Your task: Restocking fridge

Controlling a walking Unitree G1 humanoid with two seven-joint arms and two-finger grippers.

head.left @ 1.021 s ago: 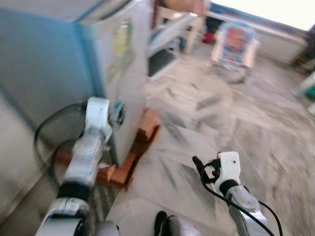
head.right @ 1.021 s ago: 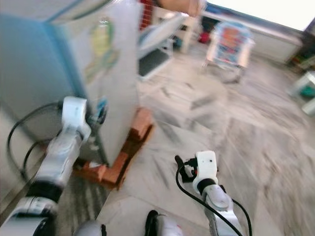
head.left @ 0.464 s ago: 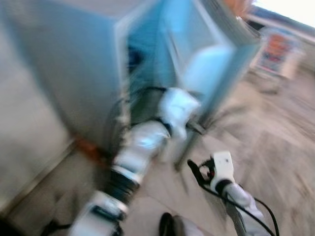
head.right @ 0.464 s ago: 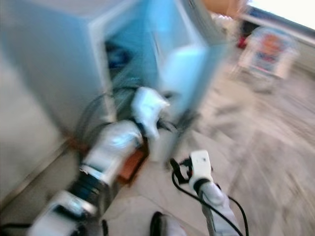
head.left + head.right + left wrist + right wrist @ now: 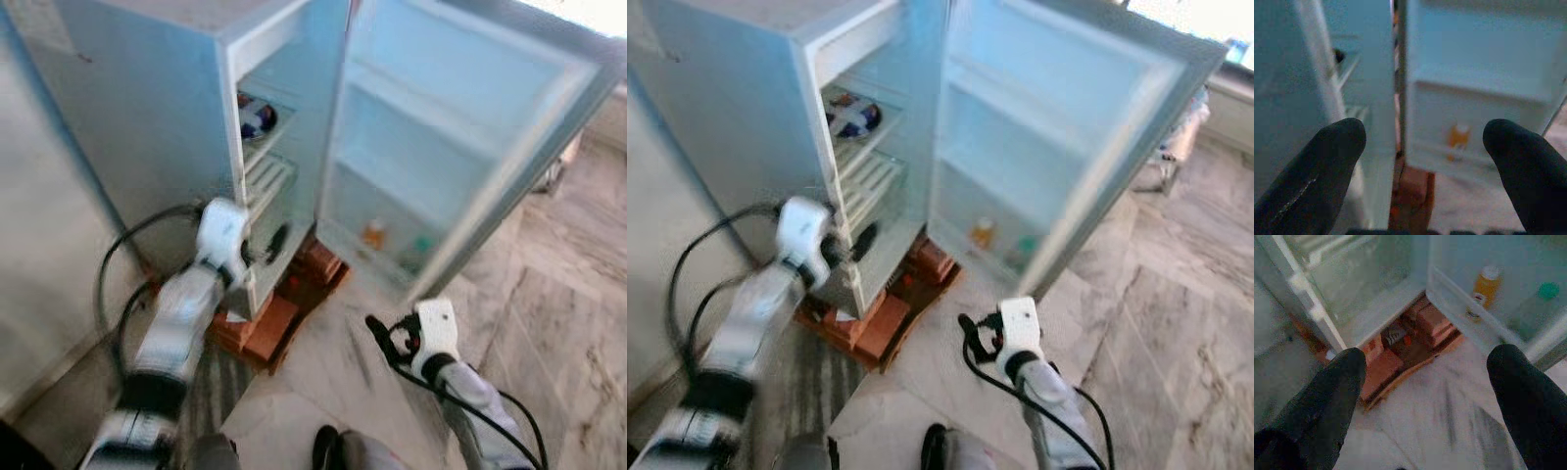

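Standing open on a base of red bricks (image 5: 269,328): pale blue fridge (image 5: 147,127), door (image 5: 460,147) swung wide.

Head views: left gripper (image 5: 277,241) raised at the cabinet's front edge, near the lower wire shelf (image 5: 266,181); a dark round item (image 5: 257,117) on the upper shelf. Right gripper (image 5: 380,338) low over the marble floor (image 5: 549,294), well apart from the fridge.

Left wrist view: fingers (image 5: 1322,171) spread wide, nothing held; orange bottle (image 5: 1458,137) in the door rack ahead.

Right wrist view: fingers (image 5: 1332,396) spread wide, empty; orange bottle and green-capped bottle (image 5: 1542,298) in the door rack.

Risk, judged: no stock in either gripper; the left arm's nearness to the cabinet edge could jolt a fridge perched on loose bricks.
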